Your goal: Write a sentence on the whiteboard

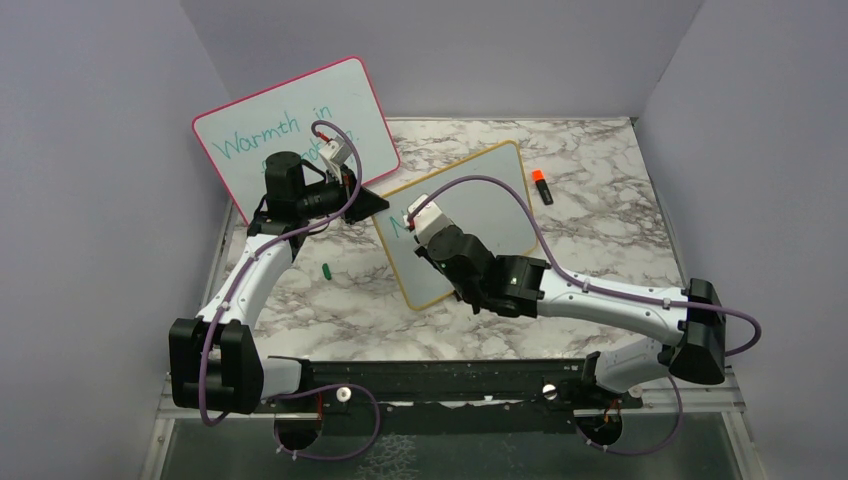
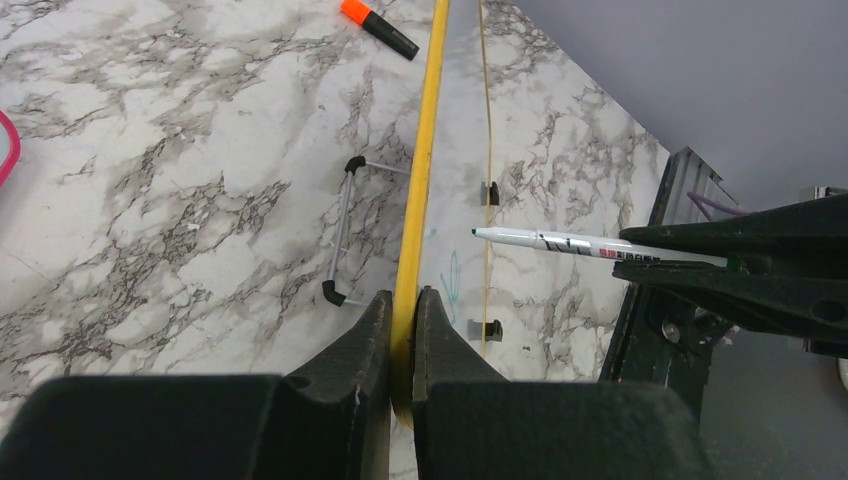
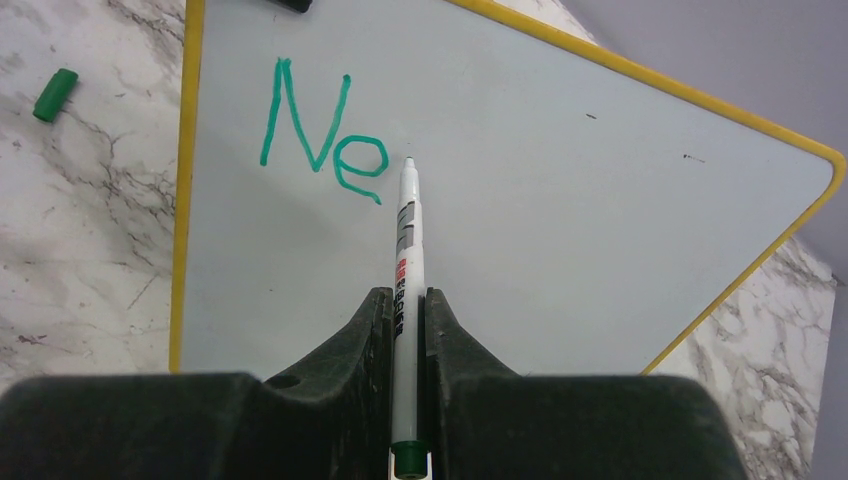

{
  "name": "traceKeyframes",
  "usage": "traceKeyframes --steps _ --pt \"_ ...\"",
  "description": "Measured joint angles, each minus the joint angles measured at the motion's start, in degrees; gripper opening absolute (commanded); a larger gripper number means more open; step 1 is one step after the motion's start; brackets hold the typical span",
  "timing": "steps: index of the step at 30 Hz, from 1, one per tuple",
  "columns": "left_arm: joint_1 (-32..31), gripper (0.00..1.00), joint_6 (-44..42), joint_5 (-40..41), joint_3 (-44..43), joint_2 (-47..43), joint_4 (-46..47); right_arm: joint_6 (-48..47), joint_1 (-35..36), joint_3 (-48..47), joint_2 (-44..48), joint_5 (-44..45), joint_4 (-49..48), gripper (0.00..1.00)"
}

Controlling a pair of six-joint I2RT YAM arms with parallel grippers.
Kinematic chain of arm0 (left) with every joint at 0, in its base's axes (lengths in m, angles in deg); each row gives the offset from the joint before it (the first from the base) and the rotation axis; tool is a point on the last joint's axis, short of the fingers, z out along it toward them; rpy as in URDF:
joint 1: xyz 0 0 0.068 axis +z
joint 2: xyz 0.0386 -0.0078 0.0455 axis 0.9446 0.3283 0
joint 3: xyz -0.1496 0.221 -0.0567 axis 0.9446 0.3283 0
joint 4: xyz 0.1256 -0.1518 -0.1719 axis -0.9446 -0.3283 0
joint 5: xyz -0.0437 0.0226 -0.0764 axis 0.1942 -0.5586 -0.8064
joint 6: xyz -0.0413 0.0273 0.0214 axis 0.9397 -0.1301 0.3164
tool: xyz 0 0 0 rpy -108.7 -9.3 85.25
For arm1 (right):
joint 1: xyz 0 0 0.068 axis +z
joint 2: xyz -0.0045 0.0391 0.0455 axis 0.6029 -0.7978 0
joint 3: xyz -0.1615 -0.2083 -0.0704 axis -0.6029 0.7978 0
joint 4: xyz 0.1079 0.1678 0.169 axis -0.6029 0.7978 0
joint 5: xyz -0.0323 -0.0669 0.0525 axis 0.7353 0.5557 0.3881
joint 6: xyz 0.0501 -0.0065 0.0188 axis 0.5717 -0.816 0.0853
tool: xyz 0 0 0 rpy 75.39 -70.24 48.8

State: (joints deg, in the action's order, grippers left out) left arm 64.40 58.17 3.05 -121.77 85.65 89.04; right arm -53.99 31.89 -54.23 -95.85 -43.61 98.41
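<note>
Whiteboard propped tilted on desk; left claw pinches its yellow edge. Right claw pinches marker, tip beside sentence, only "Ne". You're mid-word; next letter needs light, steady contact.

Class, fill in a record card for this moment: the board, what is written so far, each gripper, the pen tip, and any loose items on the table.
board: yellow-framed whiteboard, standing tilted on the marble table
written so far: "Ne" in green
left gripper: shut on the whiteboard's yellow edge
right gripper: shut on a white marker
marker tip: just right of the "e"; contact with the board cannot be told
loose items: green cap; orange-capped marker
behind: pink-framed board
</note>
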Motion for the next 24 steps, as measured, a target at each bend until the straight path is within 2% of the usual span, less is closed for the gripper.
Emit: traceKeyframes --steps 24 --pt "-0.02 0.00 -0.17 0.00 -0.07 0.02 -0.17 0.00 -0.94 0.00 -1.90 -0.02 -0.79 0.00"
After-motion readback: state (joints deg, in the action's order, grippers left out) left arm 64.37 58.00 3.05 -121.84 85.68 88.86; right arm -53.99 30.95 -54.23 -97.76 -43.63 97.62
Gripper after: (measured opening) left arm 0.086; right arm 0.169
